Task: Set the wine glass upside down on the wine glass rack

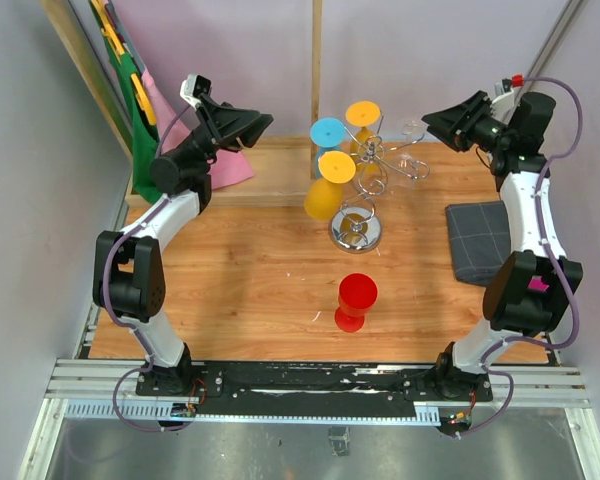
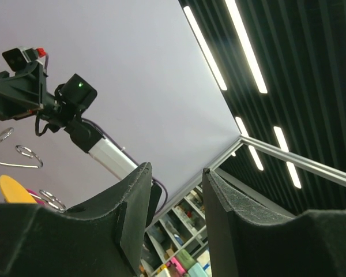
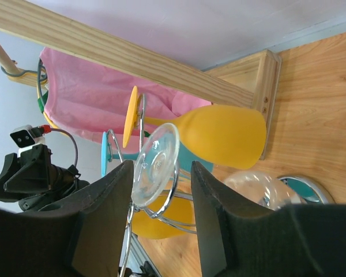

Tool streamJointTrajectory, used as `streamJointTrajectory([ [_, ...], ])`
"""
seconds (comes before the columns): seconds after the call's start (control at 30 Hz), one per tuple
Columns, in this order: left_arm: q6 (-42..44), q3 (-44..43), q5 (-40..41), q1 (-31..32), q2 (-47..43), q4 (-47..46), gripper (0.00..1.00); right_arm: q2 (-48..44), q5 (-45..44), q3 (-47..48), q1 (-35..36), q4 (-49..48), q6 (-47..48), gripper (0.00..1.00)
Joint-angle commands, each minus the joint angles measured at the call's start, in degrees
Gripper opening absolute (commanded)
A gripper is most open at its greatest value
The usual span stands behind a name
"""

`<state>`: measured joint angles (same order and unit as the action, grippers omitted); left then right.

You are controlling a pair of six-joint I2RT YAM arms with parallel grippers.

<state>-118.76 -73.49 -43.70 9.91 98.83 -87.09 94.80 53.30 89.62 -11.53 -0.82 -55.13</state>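
We are looking down from high above and behind the arms in the top view, taking in the whole tabletop point(image 1: 250, 290) from far off. The left arm point(image 1: 130, 280) and right arm point(image 1: 528, 290) are rising from the bottom edge, and the wine glass rack point(image 1: 356, 234) is sitting at upper centre.

In the left wrist view we are tilting upward past the left jaws at the bottom of the frame, facing the ceiling lights point(image 2: 242, 46). The right arm point(image 2: 75, 101) and the wine glass rack point(image 2: 26, 153) are showing at the left edge.

In the right wrist view we are peering sideways between the right jaws, very close to the wine glass rack point(image 3: 161, 212), with the left arm point(image 3: 34, 173) at lower left.

All three views are sharing the rack.
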Motion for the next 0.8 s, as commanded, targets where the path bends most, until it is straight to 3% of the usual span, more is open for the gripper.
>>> streamJointTrajectory([
  [0.0, 1.6, -0.8, -2.3, -0.4, -1.7, -4.1, 0.45, -1.9, -1.0, 0.2, -2.5, 0.7, 2.0, 0.46],
  [0.23, 9.1, -0.9, -8.3, -0.3, -4.0, 7.7, 0.44, -3.4, -2.2, -0.4, -5.2, 1.4, 2.5, 0.48],
  [0.47, 39.2, 1.3, -11.7, -0.3, -13.1, 45.3, 0.44, -8.3, -7.3, 0.6, -7.2, 8.0, 7.6, 0.52],
  [0.67, 47.0, 6.5, -11.8, -0.3, -17.7, 55.1, 0.43, -13.2, -9.8, -1.2, -7.2, 9.9, 8.8, 0.53],
  [0.77, 57.3, 6.7, -9.7, -0.2, -20.9, 68.1, 0.43, -14.9, -10.3, -2.4, -7.2, 10.7, 9.4, 0.53],
])
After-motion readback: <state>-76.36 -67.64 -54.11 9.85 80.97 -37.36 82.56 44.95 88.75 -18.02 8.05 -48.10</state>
